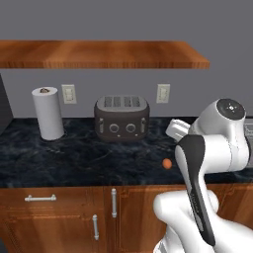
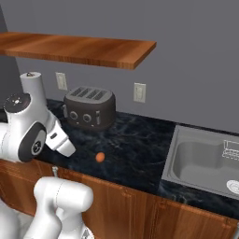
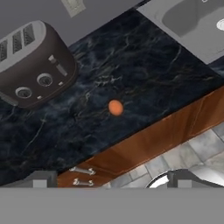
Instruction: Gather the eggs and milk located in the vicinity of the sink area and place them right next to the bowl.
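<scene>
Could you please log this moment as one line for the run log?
phase: approach | tool: open, empty, above counter | egg: on counter near front edge | sink: right of egg

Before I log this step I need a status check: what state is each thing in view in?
egg: lying loose on the dark counter, not held
fingers: spread wide, nothing between them
toaster: upright against the wall, slots empty
paper towel roll: standing upright
sink: basin dry, rack at its far end
cabinet doors: closed
</scene>
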